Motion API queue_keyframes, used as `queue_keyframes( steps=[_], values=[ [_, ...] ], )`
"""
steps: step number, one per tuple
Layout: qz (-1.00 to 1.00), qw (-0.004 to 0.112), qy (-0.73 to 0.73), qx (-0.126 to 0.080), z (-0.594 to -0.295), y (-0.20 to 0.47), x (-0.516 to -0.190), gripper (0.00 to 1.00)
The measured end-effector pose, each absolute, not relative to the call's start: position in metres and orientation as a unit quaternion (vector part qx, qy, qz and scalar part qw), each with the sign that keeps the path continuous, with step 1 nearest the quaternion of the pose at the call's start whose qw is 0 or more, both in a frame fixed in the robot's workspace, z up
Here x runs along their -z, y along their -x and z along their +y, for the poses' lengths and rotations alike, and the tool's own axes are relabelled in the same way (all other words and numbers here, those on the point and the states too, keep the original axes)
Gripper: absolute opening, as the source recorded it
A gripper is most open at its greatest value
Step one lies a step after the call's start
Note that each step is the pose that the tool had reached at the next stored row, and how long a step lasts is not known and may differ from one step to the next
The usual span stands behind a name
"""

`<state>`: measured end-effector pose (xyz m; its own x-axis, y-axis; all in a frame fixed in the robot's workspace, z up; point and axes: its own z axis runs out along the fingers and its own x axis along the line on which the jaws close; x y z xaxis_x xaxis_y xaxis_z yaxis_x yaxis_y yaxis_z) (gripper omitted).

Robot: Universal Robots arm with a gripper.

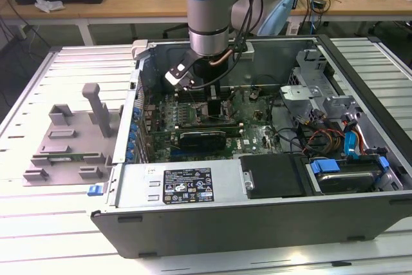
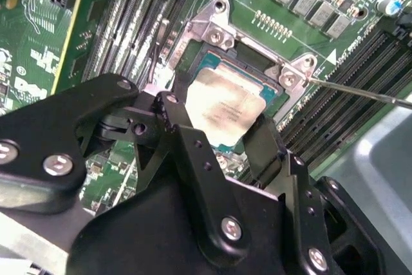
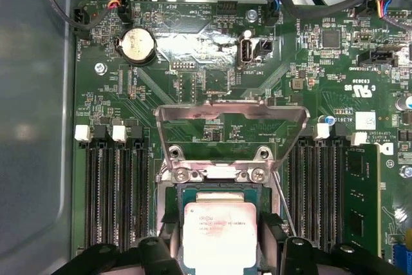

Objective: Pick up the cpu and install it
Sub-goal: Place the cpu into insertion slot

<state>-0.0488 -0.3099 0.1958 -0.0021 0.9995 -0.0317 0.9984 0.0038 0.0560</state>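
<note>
A pale slatted metal table [image 1: 32, 223] is carrying an open computer case [image 1: 257, 220] across the frame's centre and right. A grey plastic tray [image 1: 64, 152] is lying at middle left, with possibly a small blue clip [image 1: 94, 189] just beside it.

place: electronics lab | evidence: cable-strewn workbench [image 1: 129, 1], opened computer case [image 1: 257, 222] on slatted table [image 1: 51, 227]

Dull, smudged silver metal tops the cpu [image 3: 219, 233], against the shiny bare-metal socket frame [image 3: 230, 120], glossy green circuit board [image 3: 193, 69] and matt black gripper [image 2: 219, 120].

cpu [image 2: 225, 109] between fingers [image 2: 193, 152]; over socket [image 2: 215, 30]
</note>
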Motion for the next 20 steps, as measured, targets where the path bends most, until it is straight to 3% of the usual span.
queue_keyframes(
  steps=[1,14,18,20],
  values=[
    [0.708,0.031,-0.706,-0.008,-0.31,0.049,-0.196,0.62],
    [0.708,0.031,-0.706,-0.008,-0.31,0.049,-0.222,0.62],
    [0.708,0.031,-0.706,-0.008,-0.31,0.049,-0.222,0.53],
    [0.708,0.031,-0.706,-0.008,-0.31,0.049,-0.222,0.41]
  ],
)
